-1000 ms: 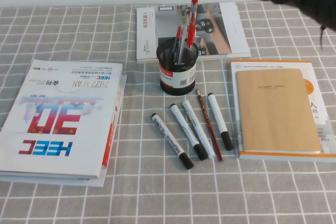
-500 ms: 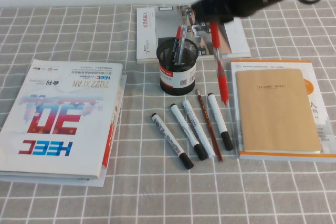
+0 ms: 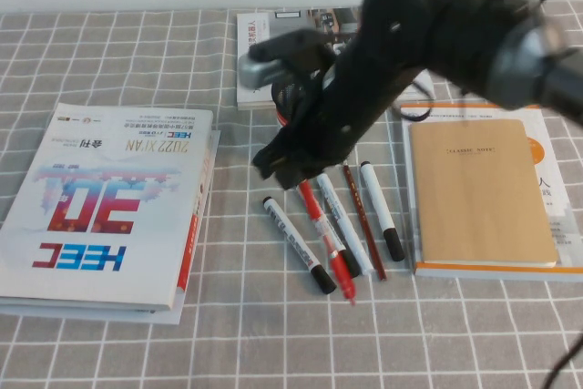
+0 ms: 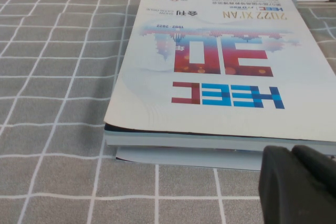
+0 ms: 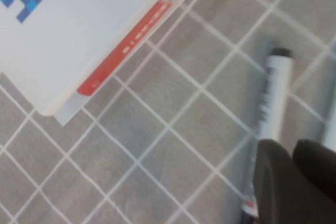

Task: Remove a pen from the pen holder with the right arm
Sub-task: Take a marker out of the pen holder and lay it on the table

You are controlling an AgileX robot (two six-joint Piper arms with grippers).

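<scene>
Reaching across the desk [image 3: 109, 334] from the far right with the right arm, and holding the right end effector [image 3: 276, 167] low on the near side of the pen holder [image 3: 284, 102], just above the top ends of the markers [image 3: 296, 243] lying in a row on the checked cloth. Hiding most of the pen holder behind the dark arm, with only a sliver of its rim and red label peeking out. Gripping the red pen [image 3: 326, 241] by its upper end, fingers clenched on it, the pen now outside the holder and slanting down toward the robot's side. Crossing over one of the white markers with the pen's barrel and pointing its tip at the cloth just past the markers' black caps; not showing clearly whether the tip is touching down. Leaving a red pencil [image 3: 364, 225] lying beside the markers, a tan notebook [image 3: 478, 193] to the right and a magazine [image 3: 260, 52] at the back. Resting the left end effector [image 4: 292, 153] well apart on the left, just off the near edge of the stacked HEEC booklets [image 4: 220, 66], its fingers pressed together on nothing.
</scene>
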